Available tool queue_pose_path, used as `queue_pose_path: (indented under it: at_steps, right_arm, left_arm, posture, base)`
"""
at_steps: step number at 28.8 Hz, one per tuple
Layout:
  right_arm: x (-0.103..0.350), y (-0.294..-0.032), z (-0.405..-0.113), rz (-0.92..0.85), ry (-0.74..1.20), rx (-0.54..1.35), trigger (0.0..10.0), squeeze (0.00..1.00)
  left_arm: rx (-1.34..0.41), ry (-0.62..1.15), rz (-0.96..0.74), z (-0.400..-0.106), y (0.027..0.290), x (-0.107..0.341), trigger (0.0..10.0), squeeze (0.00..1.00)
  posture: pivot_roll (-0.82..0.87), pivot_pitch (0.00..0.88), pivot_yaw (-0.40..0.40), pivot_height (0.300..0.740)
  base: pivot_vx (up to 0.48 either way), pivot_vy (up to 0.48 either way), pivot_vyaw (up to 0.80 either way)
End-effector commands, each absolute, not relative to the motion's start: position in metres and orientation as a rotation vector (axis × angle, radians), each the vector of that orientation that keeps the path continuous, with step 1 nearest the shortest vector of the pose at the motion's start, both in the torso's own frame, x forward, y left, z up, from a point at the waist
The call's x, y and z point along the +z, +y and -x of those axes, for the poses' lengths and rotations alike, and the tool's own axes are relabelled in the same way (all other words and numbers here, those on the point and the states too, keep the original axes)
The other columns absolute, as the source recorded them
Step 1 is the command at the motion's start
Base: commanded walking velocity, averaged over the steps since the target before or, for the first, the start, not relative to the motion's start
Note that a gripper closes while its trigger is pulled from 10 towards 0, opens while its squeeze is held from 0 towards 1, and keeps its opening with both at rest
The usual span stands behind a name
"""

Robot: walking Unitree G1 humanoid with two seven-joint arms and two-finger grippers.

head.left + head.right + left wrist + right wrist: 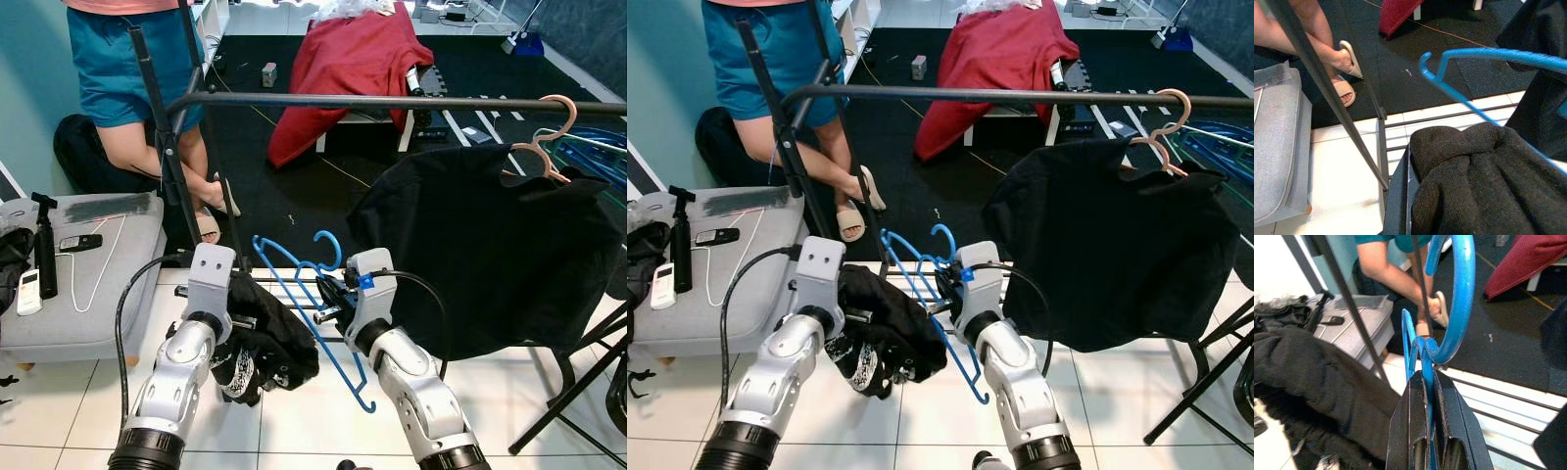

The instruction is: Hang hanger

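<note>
While your right gripper (1426,382) pinches the blue plastic hanger (315,315) at its neck, hook up, its long axis slants down toward you. Your left gripper (238,320) clutches the black knit garment (269,338). Overhead, the black metal rail (392,102) carries a hung black shirt (490,245).

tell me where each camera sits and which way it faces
Left eye view: on the head, looking forward and down at the black metal clothes rail; both silver arms show.
Right eye view: its stereo twin, same scene.
Left wrist view: along the left gripper, over the black knitted garment.
Right wrist view: along the right gripper, shut fingers on the blue plastic hanger.
All share that hanger.
</note>
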State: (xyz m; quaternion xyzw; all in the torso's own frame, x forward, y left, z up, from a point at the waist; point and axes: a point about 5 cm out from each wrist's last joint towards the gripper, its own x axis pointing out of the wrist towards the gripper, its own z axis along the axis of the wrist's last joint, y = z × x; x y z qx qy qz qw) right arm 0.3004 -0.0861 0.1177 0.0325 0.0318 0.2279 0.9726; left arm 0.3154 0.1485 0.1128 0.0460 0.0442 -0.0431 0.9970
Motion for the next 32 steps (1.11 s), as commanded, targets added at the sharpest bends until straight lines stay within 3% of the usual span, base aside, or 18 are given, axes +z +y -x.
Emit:
queue_pose_path:
  at_steps: [1,2,3,4,5,6,7,17,18,26,32]
  right_arm:
    - [0.121,-0.089,-0.302,-0.077,0.042,0.433,0.0,0.0]
    - [0.121,-0.089,-0.302,-0.077,0.042,0.433,0.0,0.0]
    - [0.121,-0.091,-0.304,-0.076,0.039,0.422,1.4,0.0]
    - [0.121,-0.091,-0.304,-0.076,0.039,0.422,1.4,0.0]
    - [0.121,-0.091,-0.305,-0.072,0.04,0.415,4.2,0.0]
    - [0.121,-0.091,-0.305,-0.072,0.04,0.415,4.2,0.0]
    - [0.121,-0.09,-0.305,-0.06,0.042,0.417,10.0,0.0]
    - [0.119,-0.082,-0.309,-0.068,0.066,0.387,10.0,0.0]
    - [0.116,-0.083,-0.311,0.026,0.092,0.367,10.0,0.0]
    - [0.118,-0.085,-0.316,0.088,0.079,0.329,10.0,0.0]
    - [0.119,-0.081,-0.314,0.019,0.074,0.35,10.0,0.0]
  left_arm:
    - [-0.069,0.043,-0.086,-0.318,0.148,0.121,10.0,0.0]
    - [-0.069,0.043,-0.086,-0.318,0.148,0.121,10.0,0.0]
    - [-0.072,0.043,-0.09,-0.318,0.143,0.119,10.0,0.0]
    - [-0.072,0.043,-0.09,-0.318,0.143,0.119,10.0,0.0]
    - [-0.085,0.041,-0.092,-0.318,0.138,0.118,10.0,0.0]
    - [-0.085,0.041,-0.092,-0.318,0.138,0.118,10.0,0.0]
    - [-0.092,0.042,-0.093,-0.317,0.136,0.116,10.0,0.0]
    - [-0.055,0.047,-0.068,-0.321,0.136,0.117,10.0,0.0]
    - [-0.041,0.048,-0.069,-0.321,0.138,0.118,10.0,0.0]
    - [-0.053,0.05,-0.073,-0.324,0.136,0.119,10.0,0.0]
    - [-0.037,0.054,-0.071,-0.324,0.137,0.118,10.0,0.0]
  posture:
    - [-0.11,0.137,0.009,0.74]
    - [-0.11,0.137,0.009,0.74]
    - [-0.11,0.137,0.008,0.74]
    - [-0.11,0.137,0.008,0.74]
    - [-0.1,0.126,0.013,0.74]
    - [-0.1,0.126,0.013,0.74]
    - [-0.11,0.121,0.006,0.74]
    - [-0.09,0.131,0.006,0.74]
    - [-0.09,0.128,0.012,0.74]
    - [-0.1,0.147,0.02,0.74]
    - [-0.1,0.157,0.021,0.74]
  base:
    - [0.0,0.0,0.0]
    - [0.0,0.0,0.0]
    - [0.0,0.0,0.0]
    - [0.0,0.0,0.0]
    - [0.0,0.0,0.0]
    - [0.0,0.0,0.0]
    - [0.0,0.0,0.0]
    - [0.0,0.0,0.0]
    - [0.0,0.0,0.0]
    - [0.0,0.0,0.0]
    - [0.0,0.0,0.0]
